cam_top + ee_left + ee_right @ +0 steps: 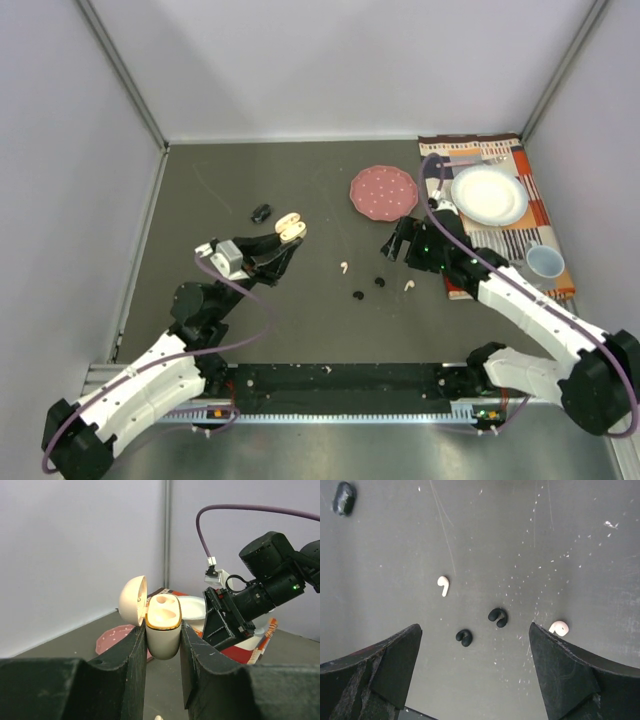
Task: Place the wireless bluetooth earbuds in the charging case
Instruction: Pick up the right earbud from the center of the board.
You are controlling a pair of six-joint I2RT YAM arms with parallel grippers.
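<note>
From above: left gripper (291, 231) reaching up-right over mid-table, clamped on the open charging case (290, 226). Right gripper (398, 243) angled left, tipped down.

Dark grey table (220, 320), pale walls; pink disc (383, 192) and plate (489, 194) far right. Lying between the grippers: white earbud (343, 267), second white earbud (408, 285), black earbud (358, 295), second black earbud (379, 282).

Left wrist: fingers (135, 650) pressed on both sides of the case (163, 625); long axis upright, cavities facing up, lid swung open leftward.

Right wrist: jaws spread wide, holding nothing. All four earbuds on the table beyond the fingers; left white one's stem pointing down-frame.
</note>
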